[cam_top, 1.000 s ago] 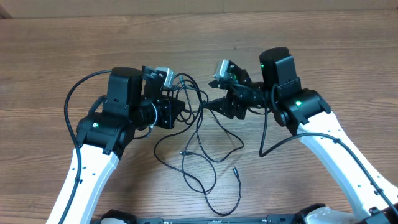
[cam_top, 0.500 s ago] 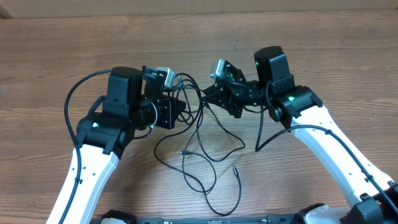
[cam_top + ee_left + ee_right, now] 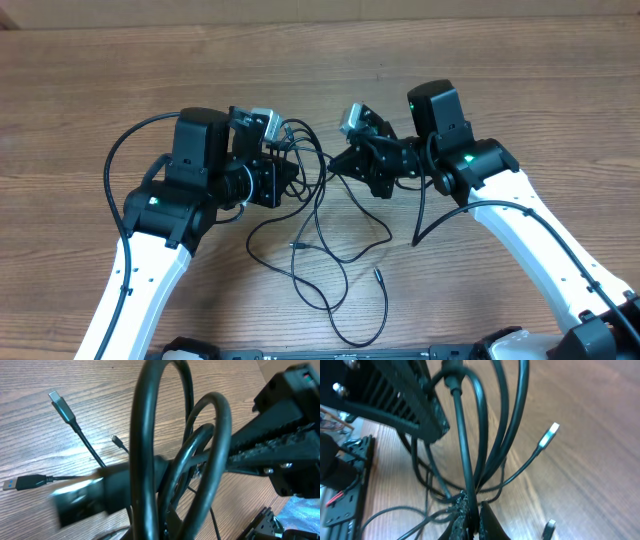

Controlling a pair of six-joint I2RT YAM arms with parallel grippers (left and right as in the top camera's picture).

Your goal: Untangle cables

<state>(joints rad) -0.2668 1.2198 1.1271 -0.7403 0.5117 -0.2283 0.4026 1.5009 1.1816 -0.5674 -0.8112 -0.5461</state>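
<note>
Right wrist view shows the right claw (image 3: pixel 470 522) pressed together at the bottom of the picture, pinching one thin black strand of the cables (image 3: pixel 462 435). Other strands curve closely around this one, and a silvery plug (image 3: pixel 548 435) hangs free beside them above the bench (image 3: pixel 580 475).

From overhead, the left claw (image 3: pixel 292 172) is also pressed together. Loops of the bundle rise out of it, so it seems to pinch the knot from the other side, but the left wrist view is too blurred at the fingers to be sure. The two claws stand very near each other with the knot between them. The loose ends lie on the wood below, toward the robot's base.

The danger, as it appears, is in the pulling. If the arms move apart while the loops are wrapped around the held strand, the knot can become tighter, not looser. A plug tip can catch in a loop and stop the strand. The thin strand can also slip out of the right claw, because only the fingertips hold it. Since the claws are so close, a wrong turn can bring them to hit each other.
</note>
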